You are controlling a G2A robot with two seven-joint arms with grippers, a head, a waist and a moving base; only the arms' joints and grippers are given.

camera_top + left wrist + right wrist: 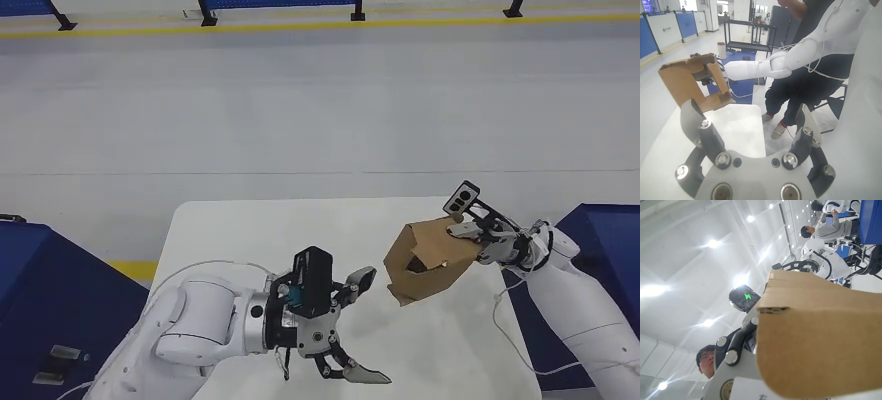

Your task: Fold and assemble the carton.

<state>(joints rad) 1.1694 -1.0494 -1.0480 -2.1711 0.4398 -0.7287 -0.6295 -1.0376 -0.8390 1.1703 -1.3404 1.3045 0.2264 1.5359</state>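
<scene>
A brown cardboard carton [428,262] hangs tilted above the right part of the white table [250,235], its open end facing the left arm. My right gripper [470,232] is shut on the carton's far wall; in the right wrist view the carton [819,336] covers most of that gripper's fingers. My left gripper [364,325] stands open over the table's front middle, a short way from the carton, with nothing between its fingers. In the left wrist view the carton [691,81] floats beyond the open fingertips [804,115], with loose flaps around its opening.
Blue panels stand at both sides of the table [40,290]. A person in dark trousers [800,91] sits close behind the right arm, beyond the table's edge. A black shelf rack [749,43] stands farther back on the floor.
</scene>
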